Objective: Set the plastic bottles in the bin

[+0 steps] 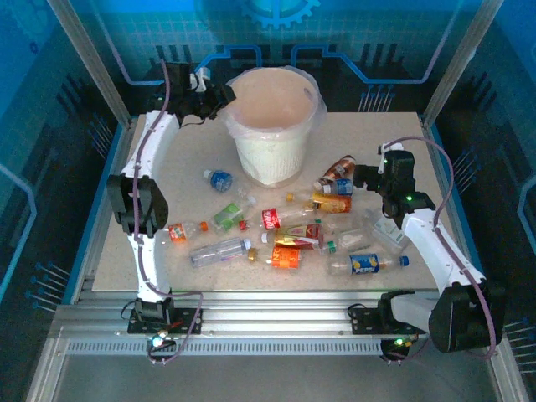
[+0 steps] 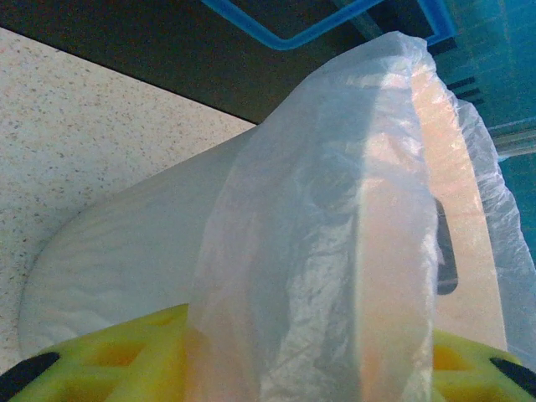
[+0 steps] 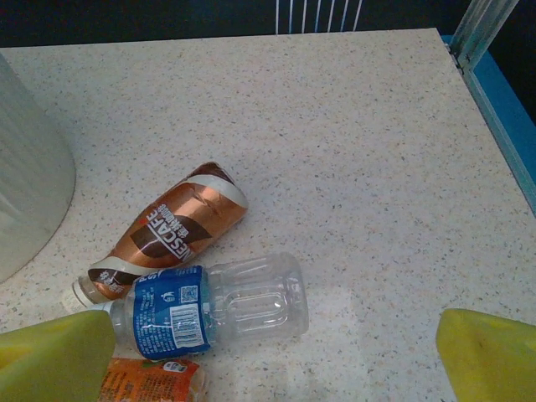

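The bin (image 1: 270, 142), a white bucket lined with a thin bag, stands at the back of the table. My left gripper (image 1: 223, 95) hangs at its left rim. In the left wrist view the bag (image 2: 335, 209) drapes across my yellow fingers (image 2: 100, 358), hiding their tips. Several plastic bottles lie in front of the bin, among them a red-labelled one (image 1: 280, 218) and a blue-labelled one (image 1: 366, 263). My right gripper (image 1: 367, 176) (image 3: 272, 368) hovers open over a brown bottle (image 3: 172, 230), a clear blue-labelled bottle (image 3: 219, 308) and an orange-labelled one (image 3: 151, 381).
A small blue-labelled bottle (image 1: 218, 179) lies alone left of the bin. The table's right edge with its blue rail (image 3: 502, 109) runs close to the right gripper. Bare tabletop (image 3: 377, 167) lies right of the brown bottle.
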{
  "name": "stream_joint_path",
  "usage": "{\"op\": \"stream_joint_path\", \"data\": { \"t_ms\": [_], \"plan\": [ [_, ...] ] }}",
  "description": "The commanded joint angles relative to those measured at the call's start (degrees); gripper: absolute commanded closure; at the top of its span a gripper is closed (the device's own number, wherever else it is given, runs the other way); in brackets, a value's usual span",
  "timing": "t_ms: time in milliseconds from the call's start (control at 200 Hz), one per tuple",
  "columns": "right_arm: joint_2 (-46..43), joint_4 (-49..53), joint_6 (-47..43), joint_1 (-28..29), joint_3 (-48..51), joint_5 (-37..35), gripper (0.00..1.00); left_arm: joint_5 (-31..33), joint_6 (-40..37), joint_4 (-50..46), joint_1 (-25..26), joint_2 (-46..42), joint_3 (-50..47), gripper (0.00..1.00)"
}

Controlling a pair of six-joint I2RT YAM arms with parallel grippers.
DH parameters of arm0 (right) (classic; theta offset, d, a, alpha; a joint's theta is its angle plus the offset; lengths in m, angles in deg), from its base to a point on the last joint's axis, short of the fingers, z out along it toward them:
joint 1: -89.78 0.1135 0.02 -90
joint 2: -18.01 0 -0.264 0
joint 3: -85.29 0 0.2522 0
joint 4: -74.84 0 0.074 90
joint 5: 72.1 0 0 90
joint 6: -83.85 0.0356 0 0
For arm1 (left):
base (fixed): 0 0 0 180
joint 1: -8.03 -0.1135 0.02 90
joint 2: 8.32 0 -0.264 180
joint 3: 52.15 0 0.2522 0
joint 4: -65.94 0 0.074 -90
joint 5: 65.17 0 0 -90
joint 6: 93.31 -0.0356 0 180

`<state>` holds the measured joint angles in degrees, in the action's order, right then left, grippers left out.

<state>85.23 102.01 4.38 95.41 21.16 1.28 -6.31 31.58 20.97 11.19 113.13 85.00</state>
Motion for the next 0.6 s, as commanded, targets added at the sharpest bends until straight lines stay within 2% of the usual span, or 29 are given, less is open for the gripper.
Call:
{"op": "stream_joint_path", "data": {
  "t_ms": [0,165,350,440,595],
  "plan": [
    [-0.2,1.8,1.5,0.8,-2.4,-1.8,0.00,-3.1,1.5,0.6,1.1,-3.1,-0.4,0.49],
    [0.3,5.1,3.5,0.6,-4.2,-3.4,0.00,-1.7,1.8,-0.1,0.2,-3.5,1.6,0.37],
    [0.1,9.2,4.9,-0.2,-6.5,-4.1,0.00,0.4,3.3,0.5,-2.8,-6.0,2.3,0.17],
    [0.1,10.7,5.4,-0.6,-7.4,-4.2,0.00,1.1,4.2,1.4,-4.8,-8.1,1.4,0.02],
    [0.1,11.8,6.2,-0.8,-7.9,-4.1,0.00,2.9,4.4,2.6,-8.7,-13.8,-3.1,0.01]
  ]
}}
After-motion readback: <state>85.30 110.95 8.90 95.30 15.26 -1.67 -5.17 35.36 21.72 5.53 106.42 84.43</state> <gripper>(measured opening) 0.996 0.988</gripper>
